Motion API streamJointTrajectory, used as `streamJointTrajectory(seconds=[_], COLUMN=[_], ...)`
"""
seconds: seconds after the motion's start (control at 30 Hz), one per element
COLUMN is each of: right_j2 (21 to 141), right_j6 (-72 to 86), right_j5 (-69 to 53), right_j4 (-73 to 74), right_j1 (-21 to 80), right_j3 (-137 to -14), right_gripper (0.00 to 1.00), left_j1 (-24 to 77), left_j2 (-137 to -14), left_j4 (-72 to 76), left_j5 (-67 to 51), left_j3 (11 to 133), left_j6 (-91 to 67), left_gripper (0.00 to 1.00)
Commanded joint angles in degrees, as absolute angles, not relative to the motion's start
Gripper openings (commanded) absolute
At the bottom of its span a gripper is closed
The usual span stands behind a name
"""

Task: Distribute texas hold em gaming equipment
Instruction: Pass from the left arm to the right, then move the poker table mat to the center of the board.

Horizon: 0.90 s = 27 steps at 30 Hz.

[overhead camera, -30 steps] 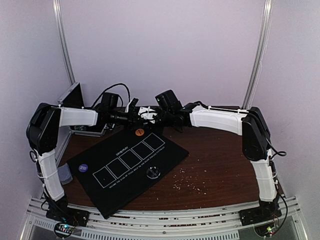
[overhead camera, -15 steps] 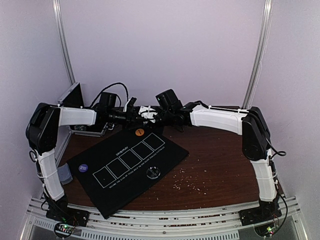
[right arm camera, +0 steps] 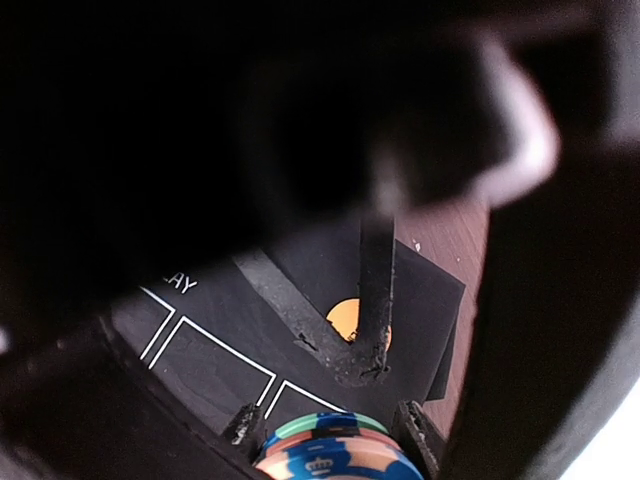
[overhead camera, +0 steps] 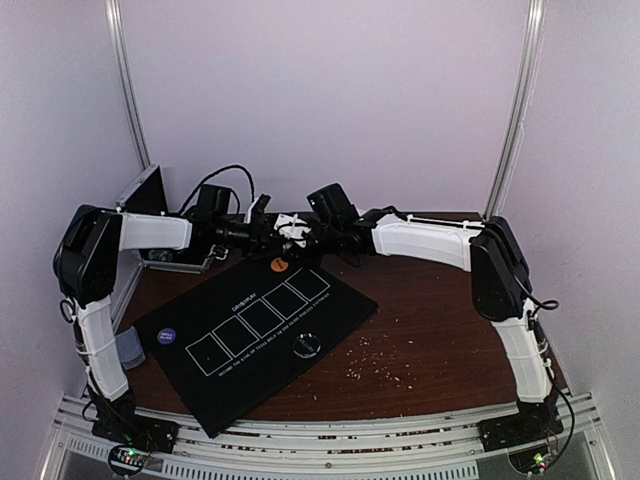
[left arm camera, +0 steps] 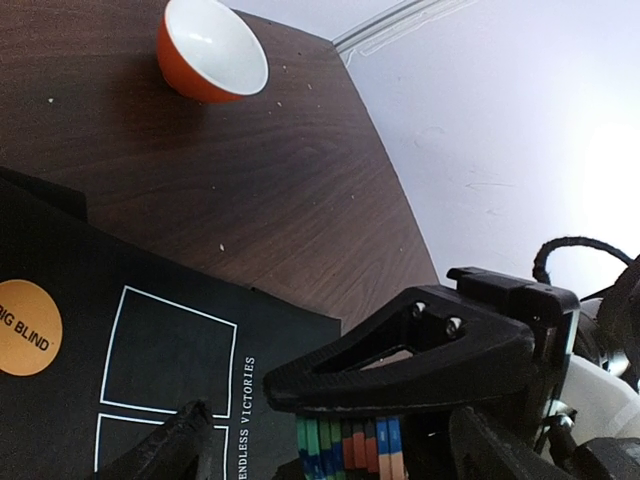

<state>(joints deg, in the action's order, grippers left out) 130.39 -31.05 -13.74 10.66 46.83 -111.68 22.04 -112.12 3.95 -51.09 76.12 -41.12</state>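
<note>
- While the chips (right arm camera: 335, 455) hung as a striped stack above the mat's (overhead camera: 255, 335) far edge, the right gripper (right arm camera: 330, 430) was clamped on them, a finger against each side.
- Around that stack the left gripper (left arm camera: 335, 452) stood with its fingers wide apart and clear of the chips, so I judged the step a hand-over or a carry.
- Doing it well meant an even squeeze, so that no chip slid from the stack. One gripper should let go only once the other had closed.
- Below the grippers, the orange disc (left arm camera: 25, 328) lay on the mat's far corner, beside the end box. The chips were best set down clear of it.
- Off the mat, past its far edge, sat the bowl (left arm camera: 210, 50), well apart and no obstacle.
</note>
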Motion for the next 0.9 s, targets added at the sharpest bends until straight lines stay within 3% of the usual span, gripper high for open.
streamJointTrajectory(seconds=[0.0, 0.4, 0.67, 0.87], right_j2=[132.95, 134.16, 132.18, 131.04], right_j6=[-29.41, -27.94, -28.30, -28.36], right_j5=[-15.08, -14.50, -14.39, -14.44], right_j4=[11.72, 11.15, 10.97, 11.09], right_j1=[47.07, 45.47, 44.84, 44.53], right_j3=[-114.01, -113.13, -110.98, -109.91], right_gripper=[0.00, 0.00, 0.00, 0.00], left_j1=[19.11, 14.45, 15.72, 16.80], left_j2=[-112.75, -115.12, -127.51, -133.94], left_j4=[3.59, -7.52, -20.25, -22.33], left_j5=[-47.47, -33.92, -16.15, -12.24], left_j3=[79.63, 84.86, 99.46, 105.46], left_j6=[-38.27, -29.32, -19.26, -16.15], left_gripper=[0.85, 0.83, 0.62, 0.56])
